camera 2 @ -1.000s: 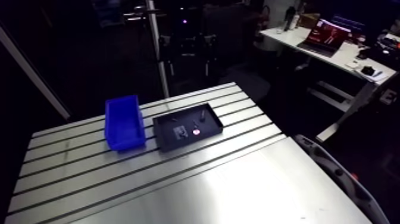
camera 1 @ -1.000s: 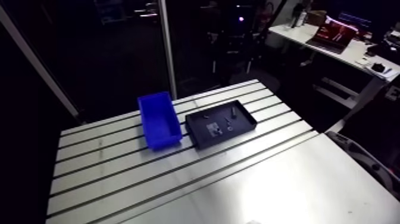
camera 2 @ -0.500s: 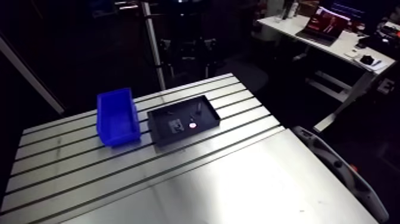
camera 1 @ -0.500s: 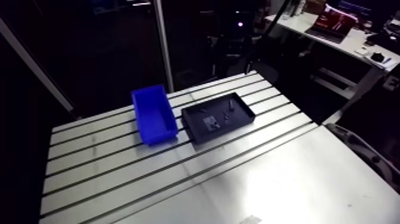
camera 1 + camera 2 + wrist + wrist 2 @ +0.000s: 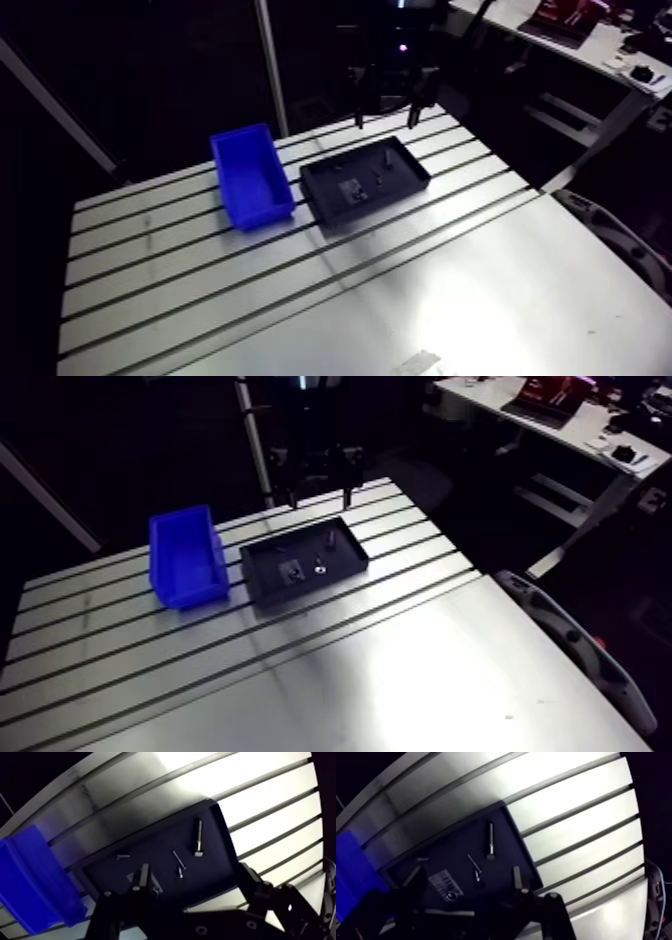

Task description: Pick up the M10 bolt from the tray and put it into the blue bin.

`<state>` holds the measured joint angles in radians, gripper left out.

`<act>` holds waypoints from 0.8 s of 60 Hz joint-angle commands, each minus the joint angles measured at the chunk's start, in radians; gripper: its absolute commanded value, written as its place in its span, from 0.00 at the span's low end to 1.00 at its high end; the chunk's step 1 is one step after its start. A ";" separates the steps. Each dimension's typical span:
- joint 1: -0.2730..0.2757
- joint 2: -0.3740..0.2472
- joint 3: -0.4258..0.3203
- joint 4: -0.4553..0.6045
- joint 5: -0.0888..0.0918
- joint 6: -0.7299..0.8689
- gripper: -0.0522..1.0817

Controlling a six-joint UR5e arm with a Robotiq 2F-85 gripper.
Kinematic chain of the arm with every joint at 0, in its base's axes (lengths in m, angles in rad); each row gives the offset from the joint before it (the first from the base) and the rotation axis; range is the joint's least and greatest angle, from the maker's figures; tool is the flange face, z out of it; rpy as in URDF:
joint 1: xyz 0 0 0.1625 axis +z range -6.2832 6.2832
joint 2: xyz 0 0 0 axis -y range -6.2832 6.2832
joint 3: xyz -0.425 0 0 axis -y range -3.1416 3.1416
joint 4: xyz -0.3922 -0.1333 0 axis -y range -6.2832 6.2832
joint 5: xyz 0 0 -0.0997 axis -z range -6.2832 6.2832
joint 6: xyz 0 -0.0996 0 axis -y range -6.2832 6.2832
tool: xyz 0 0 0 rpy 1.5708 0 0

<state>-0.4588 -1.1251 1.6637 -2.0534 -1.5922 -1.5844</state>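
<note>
Hangs with pincer [image 5: 386, 118] spread and empty near the tray's [image 5: 216, 869] far side, risks pinching a thin screw [image 5: 178, 858] near the M10 bolt [image 5: 199, 838] instead.

Gripper [image 5: 385, 113] hangs from wrist, pointing down, over far edge of table [image 5: 420, 290]. 2 fingers [image 5: 143, 879] spread wide apart, nothing gripped btwn them.

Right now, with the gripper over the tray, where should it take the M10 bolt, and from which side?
Probably mid-shank, from straight above. The M10 bolt lies flat on the tray floor, long and slim, head at one end, so the open gripper should set its fingers across the shank. The tray wall runs fairly close along one side, leaving less room there.
</note>
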 commanded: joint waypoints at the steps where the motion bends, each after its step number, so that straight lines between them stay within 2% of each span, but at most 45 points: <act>1: -0.009 0.033 0.004 -0.025 -0.002 -0.002 0.34; 4: -0.009 0.036 0.005 -0.029 -0.002 -0.004 0.37; 12: -0.009 0.053 0.005 -0.044 -0.002 -0.010 0.50; 18: -0.009 0.057 0.005 -0.049 -0.004 -0.010 0.55; 48: -0.009 0.081 0.010 -0.055 -0.008 -0.010 0.57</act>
<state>-0.4675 -1.0501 1.6696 -2.1060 -1.5984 -1.5945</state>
